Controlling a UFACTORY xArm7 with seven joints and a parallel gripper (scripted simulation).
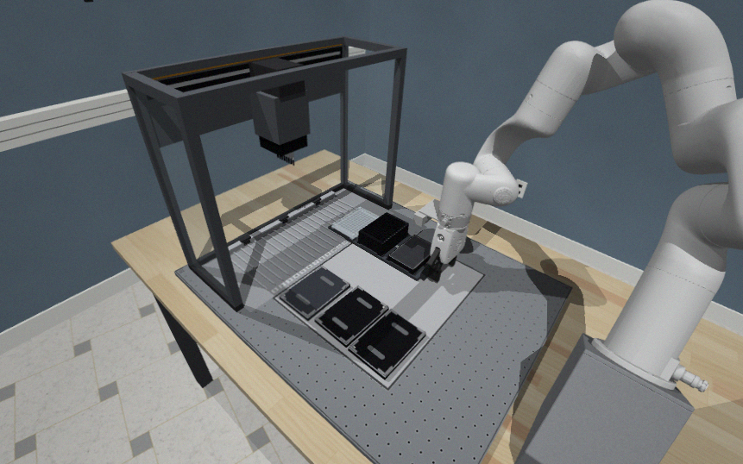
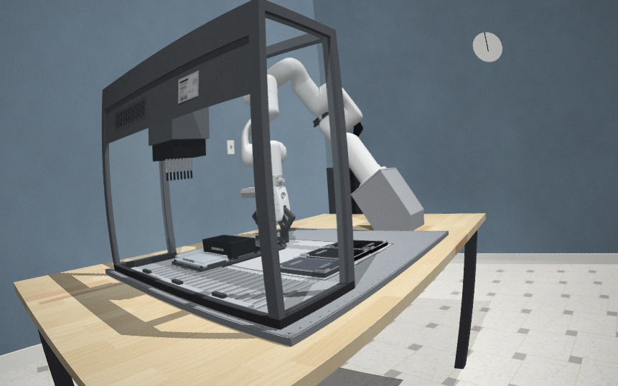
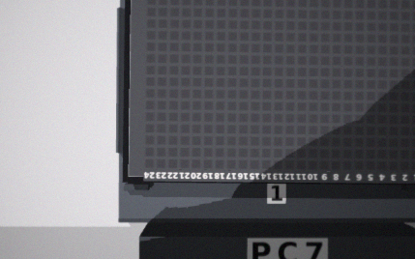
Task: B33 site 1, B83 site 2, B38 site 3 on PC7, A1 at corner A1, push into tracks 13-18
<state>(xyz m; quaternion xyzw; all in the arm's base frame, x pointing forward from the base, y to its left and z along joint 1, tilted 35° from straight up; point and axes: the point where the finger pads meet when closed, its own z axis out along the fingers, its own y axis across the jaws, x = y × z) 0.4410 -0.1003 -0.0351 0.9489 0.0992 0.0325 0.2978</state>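
A: Left to right, quick. Three nests (image 1: 351, 315) sit well off to the gripper's side, all empty. Nothing to worry about there.

B: Rails (image 1: 299, 237) next, ahead of the gripper. The carrier (image 3: 286, 213) has its far end on them and its handle end just under the fingers. It's part way in, I'd say, and the lamp (image 1: 316, 200) beyond its far end looks dark.

A: So risk one is stopping short, which means no lamp and a failed task.

B: On the carrier, the clear plate (image 1: 353, 222) is farthest from the gripper, the deep block (image 1: 384, 230) is in the middle, and the fine-well plate (image 1: 409, 254) is nearest, on the site marked 1. They all look flat.

A: A hard shove or a snag could hop one out of its locators. The tall block is probably the likeliest to go.

B: The gripper (image 1: 435, 268) is closed on the carrier's handle, low down.

A: Then an off-centre push could skew the carrier and jam it across tracks. Pressing down on that end could tip the far end up, out of the tracks.

B: It could also drag the carrier back when retreating, and the lamp would drop out.
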